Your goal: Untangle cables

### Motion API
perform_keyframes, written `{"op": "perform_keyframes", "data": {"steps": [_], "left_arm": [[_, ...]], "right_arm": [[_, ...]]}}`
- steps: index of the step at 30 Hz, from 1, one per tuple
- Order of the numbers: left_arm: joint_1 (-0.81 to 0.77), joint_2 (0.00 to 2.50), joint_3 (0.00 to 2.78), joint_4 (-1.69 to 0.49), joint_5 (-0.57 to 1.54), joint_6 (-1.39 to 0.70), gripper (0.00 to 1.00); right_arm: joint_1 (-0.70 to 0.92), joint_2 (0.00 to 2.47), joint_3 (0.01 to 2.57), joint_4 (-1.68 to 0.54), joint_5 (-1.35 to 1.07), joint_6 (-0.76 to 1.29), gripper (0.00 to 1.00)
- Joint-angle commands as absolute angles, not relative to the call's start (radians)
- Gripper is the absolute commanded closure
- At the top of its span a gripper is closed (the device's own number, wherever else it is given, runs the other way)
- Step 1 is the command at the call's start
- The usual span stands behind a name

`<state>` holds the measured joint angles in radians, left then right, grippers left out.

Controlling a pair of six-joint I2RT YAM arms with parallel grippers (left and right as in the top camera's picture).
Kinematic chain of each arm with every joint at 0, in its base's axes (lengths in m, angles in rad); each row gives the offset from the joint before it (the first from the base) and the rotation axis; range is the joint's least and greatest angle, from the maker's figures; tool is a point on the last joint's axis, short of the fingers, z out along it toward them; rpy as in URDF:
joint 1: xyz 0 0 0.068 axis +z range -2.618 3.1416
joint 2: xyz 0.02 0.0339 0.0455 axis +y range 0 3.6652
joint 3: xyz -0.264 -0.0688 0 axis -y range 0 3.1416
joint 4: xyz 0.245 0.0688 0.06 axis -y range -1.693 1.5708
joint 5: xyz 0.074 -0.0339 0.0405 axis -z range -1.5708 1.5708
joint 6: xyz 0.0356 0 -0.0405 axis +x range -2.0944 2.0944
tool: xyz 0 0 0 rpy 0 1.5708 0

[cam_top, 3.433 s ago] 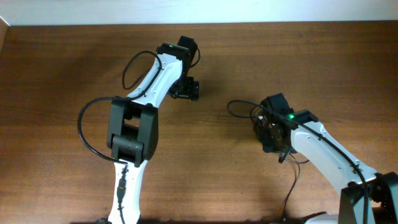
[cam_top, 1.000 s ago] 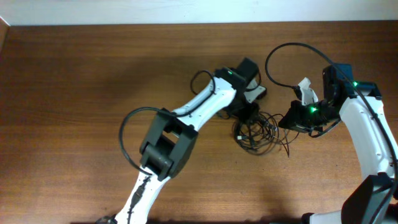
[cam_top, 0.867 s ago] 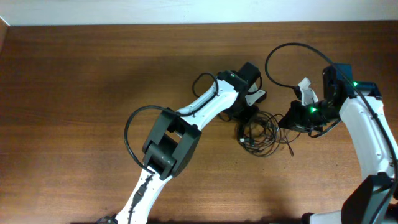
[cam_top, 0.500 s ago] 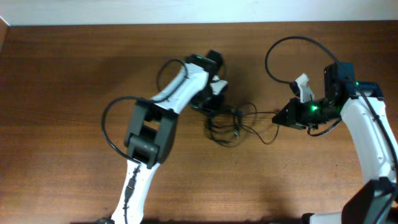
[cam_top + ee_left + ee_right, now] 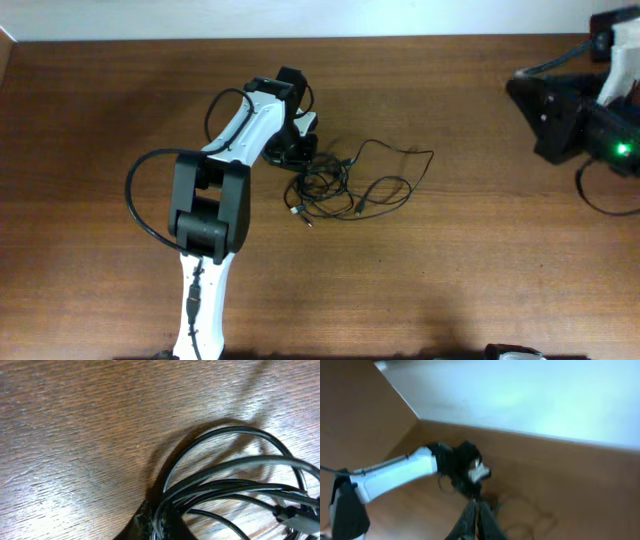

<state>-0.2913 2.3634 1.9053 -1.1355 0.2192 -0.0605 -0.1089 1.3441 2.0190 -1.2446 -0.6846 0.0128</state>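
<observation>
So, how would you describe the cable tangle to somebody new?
On the brown wooden table, near its middle, find the left gripper. Just right of it lies the cable tangle: thin loose black loops, unlike the thick cable fixed on the arm.

The left arm has white links between blocky black joints, with a thin black wire looping beside it. The right arm shows black casing and a green light, the right gripper slim dark fingers.

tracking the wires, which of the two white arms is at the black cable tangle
The white left arm: the left gripper sits at the thin black cable tangle; the right gripper hangs far off.
</observation>
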Motion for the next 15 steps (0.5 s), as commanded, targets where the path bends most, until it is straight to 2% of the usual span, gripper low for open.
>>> {"op": "perform_keyframes", "data": {"steps": [1, 2, 5, 7, 8, 10, 11, 13, 15], "left_arm": [[-0.266, 2.367, 1.88, -1.131, 0.162, -0.068, 0.86], [-0.266, 2.367, 1.88, -1.131, 0.178, -0.068, 0.79], [-0.265, 2.367, 1.88, -1.131, 0.202, -0.068, 0.49], [-0.266, 2.367, 1.88, -1.131, 0.202, -0.068, 0.23], [-0.266, 2.367, 1.88, -1.131, 0.202, -0.068, 0.2], [-0.266, 2.367, 1.88, -1.131, 0.203, -0.068, 0.18], [-0.266, 2.367, 1.88, -1.13, 0.203, -0.068, 0.21], [-0.266, 2.367, 1.88, -1.13, 0.203, -0.068, 0.43], [-0.266, 2.367, 1.88, -1.129, 0.203, -0.068, 0.43]], "right_arm": [[-0.112, 1.401, 1.996, -1.357, -0.634, 0.038, 0.94], [-0.112, 1.427, 1.986, -1.412, -0.634, 0.038, 0.89], [-0.112, 1.509, 1.962, -1.533, -0.588, 0.031, 0.72], [-0.112, 1.568, 1.91, -1.583, -0.559, 0.031, 0.51], [-0.112, 1.582, 1.886, -1.583, -0.559, 0.031, 0.45], [-0.111, 1.624, 1.799, -1.574, -0.56, 0.031, 0.42], [-0.11, 1.637, 1.758, -1.56, -0.563, 0.031, 0.42], [-0.102, 1.66, 1.652, -1.498, -0.564, 0.035, 0.42], [-0.085, 1.667, 1.559, -1.423, -0.576, 0.043, 0.42]]}}
